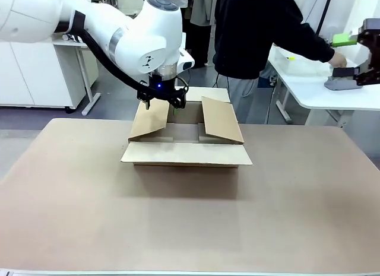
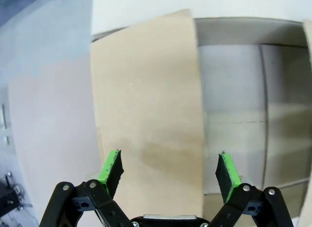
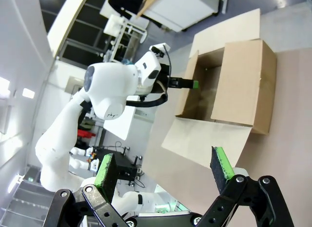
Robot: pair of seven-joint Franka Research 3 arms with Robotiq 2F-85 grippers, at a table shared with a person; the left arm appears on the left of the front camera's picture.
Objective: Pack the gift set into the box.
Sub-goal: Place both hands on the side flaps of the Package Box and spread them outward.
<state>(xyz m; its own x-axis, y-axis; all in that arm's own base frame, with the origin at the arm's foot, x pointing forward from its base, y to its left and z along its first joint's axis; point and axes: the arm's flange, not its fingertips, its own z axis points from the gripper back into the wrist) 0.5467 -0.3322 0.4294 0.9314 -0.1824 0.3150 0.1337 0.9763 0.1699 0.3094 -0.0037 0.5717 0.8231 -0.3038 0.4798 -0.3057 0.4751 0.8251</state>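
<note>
One box (image 1: 187, 151) with four flaps sits on one table (image 1: 190, 222); two robot arms are here, one person (image 1: 255, 32) stands behind, and one white side table (image 1: 314, 86)

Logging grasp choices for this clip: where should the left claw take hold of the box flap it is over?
Probably the free top edge of the left flap, coming from above. The flap stands tilted up over the box, and the open left claw already straddles it, pads either side.
</note>
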